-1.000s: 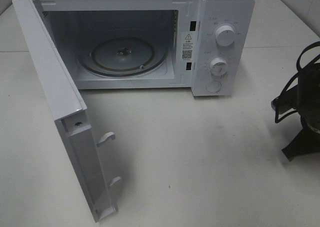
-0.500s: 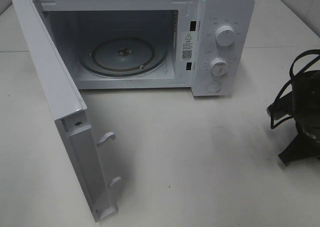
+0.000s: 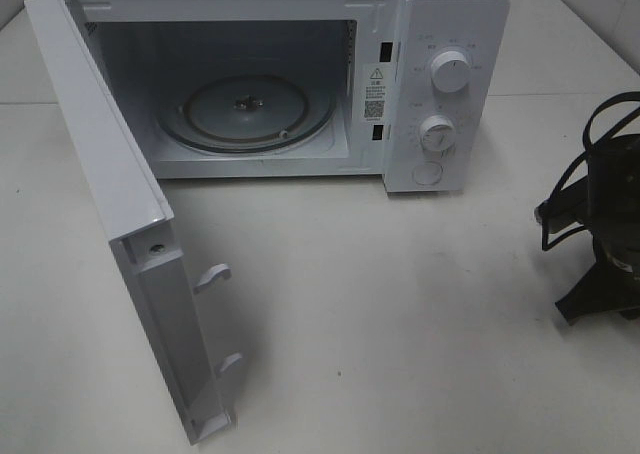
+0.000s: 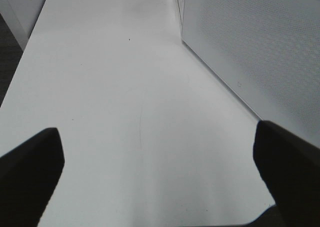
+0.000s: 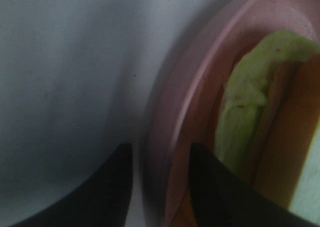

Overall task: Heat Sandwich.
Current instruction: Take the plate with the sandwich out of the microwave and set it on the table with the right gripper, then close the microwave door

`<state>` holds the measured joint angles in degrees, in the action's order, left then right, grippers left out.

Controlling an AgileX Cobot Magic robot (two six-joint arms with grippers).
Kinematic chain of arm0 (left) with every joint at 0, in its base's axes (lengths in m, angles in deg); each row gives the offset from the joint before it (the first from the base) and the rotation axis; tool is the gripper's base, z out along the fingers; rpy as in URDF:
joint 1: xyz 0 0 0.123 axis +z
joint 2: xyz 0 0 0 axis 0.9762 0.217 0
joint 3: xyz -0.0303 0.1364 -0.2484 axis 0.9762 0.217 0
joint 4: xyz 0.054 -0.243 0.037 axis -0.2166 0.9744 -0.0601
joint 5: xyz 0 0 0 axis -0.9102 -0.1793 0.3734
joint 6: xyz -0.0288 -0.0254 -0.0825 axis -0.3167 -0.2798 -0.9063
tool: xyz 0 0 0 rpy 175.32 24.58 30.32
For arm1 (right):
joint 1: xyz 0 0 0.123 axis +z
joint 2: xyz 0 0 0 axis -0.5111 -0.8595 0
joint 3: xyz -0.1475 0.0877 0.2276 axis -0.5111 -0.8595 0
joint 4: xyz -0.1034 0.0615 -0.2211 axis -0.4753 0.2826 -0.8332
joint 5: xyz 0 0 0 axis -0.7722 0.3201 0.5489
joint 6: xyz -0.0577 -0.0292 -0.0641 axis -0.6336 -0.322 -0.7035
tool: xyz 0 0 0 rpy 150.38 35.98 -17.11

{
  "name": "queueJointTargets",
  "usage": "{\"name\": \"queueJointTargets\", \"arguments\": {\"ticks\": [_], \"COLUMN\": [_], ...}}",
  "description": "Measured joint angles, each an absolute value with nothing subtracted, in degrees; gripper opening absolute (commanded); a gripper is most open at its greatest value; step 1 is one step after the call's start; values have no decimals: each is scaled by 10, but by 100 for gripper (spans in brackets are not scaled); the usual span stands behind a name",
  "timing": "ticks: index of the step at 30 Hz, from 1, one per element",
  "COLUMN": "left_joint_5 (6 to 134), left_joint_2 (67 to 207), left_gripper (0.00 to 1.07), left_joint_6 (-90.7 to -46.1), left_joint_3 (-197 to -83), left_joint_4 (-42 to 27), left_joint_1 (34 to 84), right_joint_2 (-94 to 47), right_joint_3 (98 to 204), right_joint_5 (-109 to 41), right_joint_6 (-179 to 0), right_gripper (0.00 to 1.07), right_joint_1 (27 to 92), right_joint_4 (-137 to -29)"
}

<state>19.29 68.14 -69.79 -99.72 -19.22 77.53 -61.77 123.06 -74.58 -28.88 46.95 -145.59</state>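
White table (image 3: pixel 400 304); microwave (image 3: pixel 440 34) door (image 3: pixel 110 194) open; more table behind.

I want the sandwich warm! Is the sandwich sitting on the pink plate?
Touching. The right wrist view shows the sandwich lying inside the plate's rim, resting on it.

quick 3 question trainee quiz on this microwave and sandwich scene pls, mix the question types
1. True or false: the microwave door is shut.
2. In the right wrist view, the right gripper straddles the rim of what? A) pink plate B) glass turntable C) metal bowl
3. Fill in: the sandwich lies on the ____ plate.

Key: 1 false, the door stands wide open. 2 A, one finger is outside the rim and one inside. 3 pink.
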Motion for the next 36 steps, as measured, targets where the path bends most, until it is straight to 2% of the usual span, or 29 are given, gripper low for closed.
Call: {"name": "queueJointTargets", "arguments": {"ticks": [12,17,19,23,36], "left_joint_5": [193,193,193,193,193], "left_joint_2": [681,681,681,681,681], "left_gripper": [98,98,98,98,98], "left_joint_6": [-698,-698,-698,-698,-698], "left_joint_3": [-997,-997,-997,-997,-997], "left_joint_4": [-192,-192,-192,-192,-192], "left_joint_1": [775,775,775,775,775], "right_joint_2": [-544,-501,-469,-423,-286], "right_joint_3": [1230,1229,1229,1229,1229], "right_joint_5": [-726,-726,-726,-726,-739], "right_joint_6": [-394,-439,-473,-534,-685], "right_gripper": [57,67,74,80,77], "right_joint_1": [469,469,469,469,469], "right_joint_4": [-1361,-1316,-1283,-1226,-1038]}}
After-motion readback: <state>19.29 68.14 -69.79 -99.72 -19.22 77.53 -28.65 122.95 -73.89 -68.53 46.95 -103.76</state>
